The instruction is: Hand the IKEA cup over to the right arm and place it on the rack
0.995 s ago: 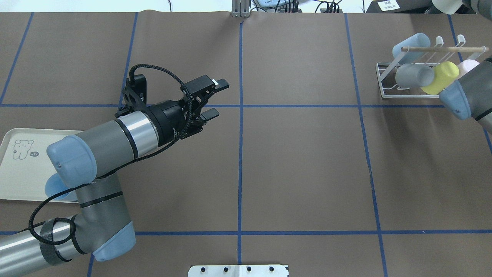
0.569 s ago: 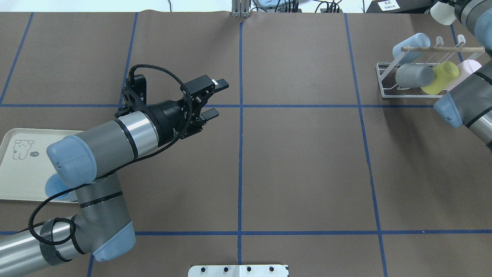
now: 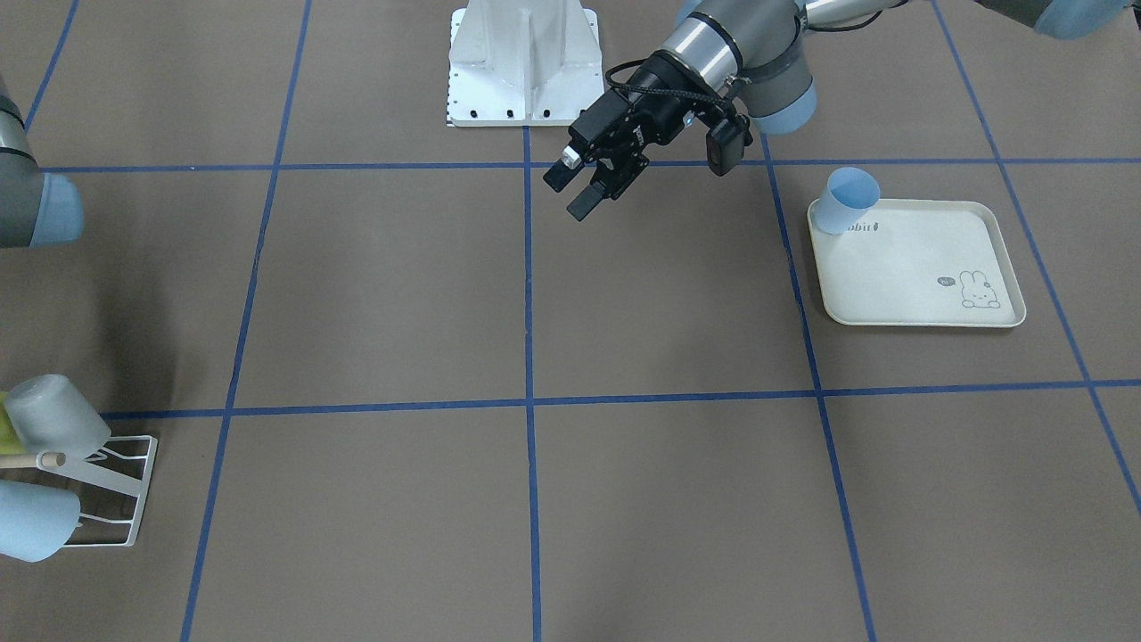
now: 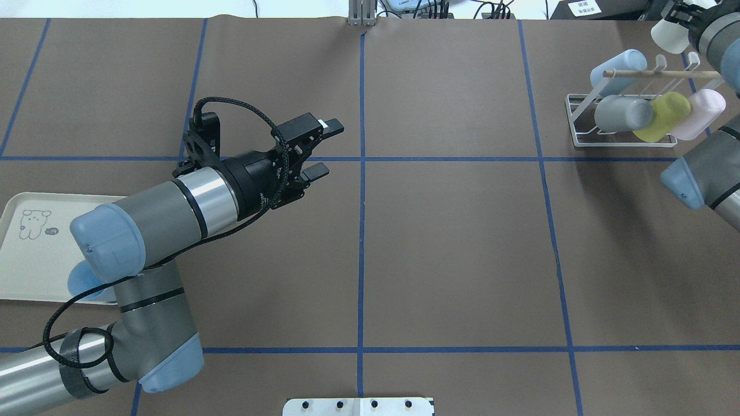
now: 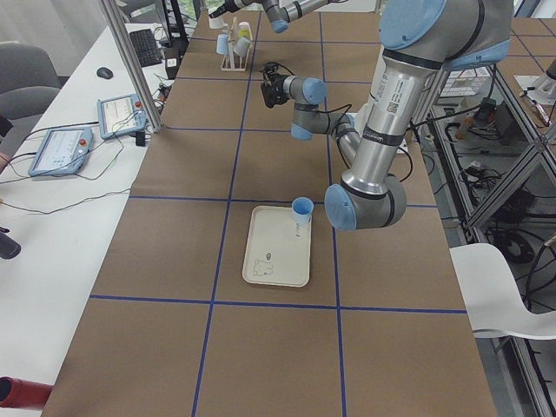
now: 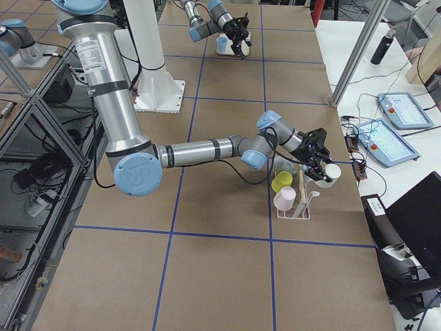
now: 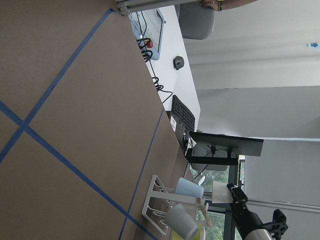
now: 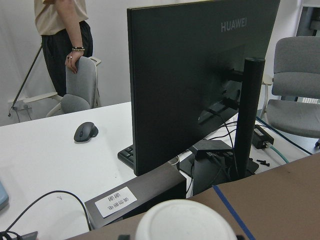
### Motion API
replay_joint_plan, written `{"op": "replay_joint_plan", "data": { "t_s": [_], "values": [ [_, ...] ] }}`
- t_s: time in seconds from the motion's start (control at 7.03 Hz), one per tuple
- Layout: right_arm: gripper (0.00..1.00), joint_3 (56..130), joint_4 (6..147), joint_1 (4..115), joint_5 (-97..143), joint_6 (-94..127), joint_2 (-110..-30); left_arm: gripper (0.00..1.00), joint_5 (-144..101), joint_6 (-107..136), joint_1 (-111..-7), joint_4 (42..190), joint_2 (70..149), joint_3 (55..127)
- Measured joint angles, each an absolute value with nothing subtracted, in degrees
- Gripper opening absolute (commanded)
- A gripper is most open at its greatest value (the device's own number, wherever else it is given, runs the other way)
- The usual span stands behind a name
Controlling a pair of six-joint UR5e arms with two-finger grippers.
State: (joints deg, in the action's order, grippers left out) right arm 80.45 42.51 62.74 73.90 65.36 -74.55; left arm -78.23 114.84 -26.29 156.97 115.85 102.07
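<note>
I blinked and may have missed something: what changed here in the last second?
The right end effector, shut on a white cup, carried it closer to the rack; that arm's elbow drew back, uncovering the pink cup. Nothing was grasped or released. The open left end effector, the racked cups and the blue cup on the tray stayed put.

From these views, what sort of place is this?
Likely a robotics lab workcell: left arm and right arm over a table gridded with blue tape, beside a desk with teach pendants, a monitor and office chairs.
</note>
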Motion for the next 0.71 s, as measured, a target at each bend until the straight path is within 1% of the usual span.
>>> {"op": "replay_joint_plan", "data": {
  "t_s": [0.71],
  "values": [
    [0.29,81.41,40.63,60.96,73.04,65.28,-77.34,0.99,-78.21,114.79,-26.35,156.99,115.68,102.32]
  ]
}}
